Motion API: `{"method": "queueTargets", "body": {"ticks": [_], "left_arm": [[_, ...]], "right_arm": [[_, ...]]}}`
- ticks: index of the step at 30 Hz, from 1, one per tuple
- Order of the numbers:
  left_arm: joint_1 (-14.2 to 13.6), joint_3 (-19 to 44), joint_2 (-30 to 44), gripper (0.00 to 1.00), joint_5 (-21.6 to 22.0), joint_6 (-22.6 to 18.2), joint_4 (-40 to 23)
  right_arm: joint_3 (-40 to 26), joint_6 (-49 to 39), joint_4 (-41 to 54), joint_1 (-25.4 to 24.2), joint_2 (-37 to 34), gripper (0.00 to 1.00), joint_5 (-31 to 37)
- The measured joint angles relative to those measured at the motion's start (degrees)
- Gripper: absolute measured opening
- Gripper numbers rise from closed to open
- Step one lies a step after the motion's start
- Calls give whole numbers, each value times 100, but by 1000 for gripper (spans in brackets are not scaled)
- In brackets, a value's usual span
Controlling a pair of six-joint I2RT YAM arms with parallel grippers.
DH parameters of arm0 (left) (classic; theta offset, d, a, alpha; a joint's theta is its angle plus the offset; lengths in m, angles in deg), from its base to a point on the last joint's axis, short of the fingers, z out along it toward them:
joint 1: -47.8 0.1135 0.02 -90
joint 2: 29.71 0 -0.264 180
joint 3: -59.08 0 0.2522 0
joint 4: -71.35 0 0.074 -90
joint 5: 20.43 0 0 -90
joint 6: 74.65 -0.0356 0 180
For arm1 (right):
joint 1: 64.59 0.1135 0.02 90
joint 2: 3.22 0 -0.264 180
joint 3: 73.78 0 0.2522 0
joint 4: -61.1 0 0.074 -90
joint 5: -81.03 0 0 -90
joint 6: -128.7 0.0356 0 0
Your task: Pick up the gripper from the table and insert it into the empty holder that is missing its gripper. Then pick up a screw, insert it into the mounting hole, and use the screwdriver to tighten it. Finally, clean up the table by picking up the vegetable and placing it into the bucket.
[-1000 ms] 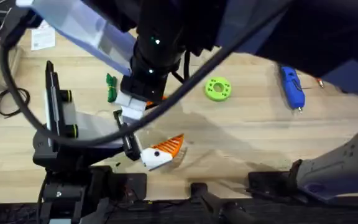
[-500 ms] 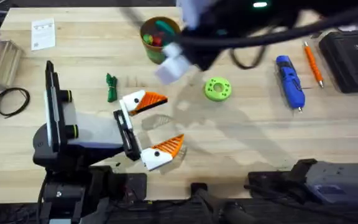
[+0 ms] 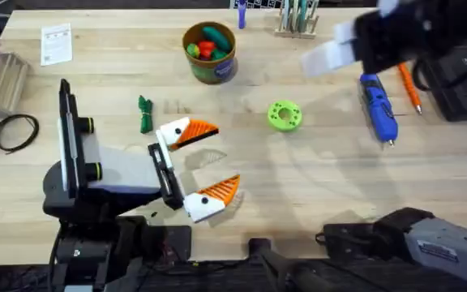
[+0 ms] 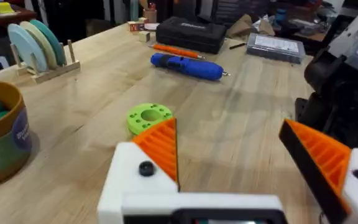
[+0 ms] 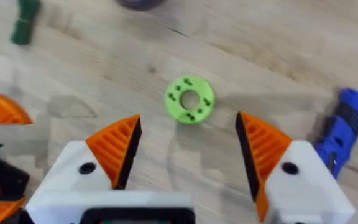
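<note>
Plenty of bare wood mid-frame in overhead, lower right too. Bucket (image 3: 209,53) top centre; vegetable (image 3: 144,113) left of centre; screwdriver (image 3: 379,108) upper right, just beside slim orange tool (image 3: 408,84); green disc (image 3: 284,115) centre. Right gripper (image 3: 335,49) now upper right, blurred, moved right from above bucket vs 0.5 s ago, jaws wide in wrist view. Left gripper (image 3: 193,166) low left-centre, unchanged, jaws wide, nothing held.
</note>
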Motion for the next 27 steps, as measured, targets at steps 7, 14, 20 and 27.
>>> {"method": "queueTargets", "body": {"ticks": [7, 14, 20, 27], "left_arm": [[0, 0, 0, 986, 0, 0, 2], [0, 0, 0, 986, 0, 0, 2], [0, 0, 0, 985, 0, -2, 0], [0, 0, 0, 777, -2, 1, 0]], "right_arm": [[530, 149, 22, -1069, 176, 915, 0], [628, 307, -149, -1628, 180, 915, 2], [1107, 411, -578, -1877, 186, 913, 2], [1389, 457, -694, -2178, 185, 915, 2]]}}
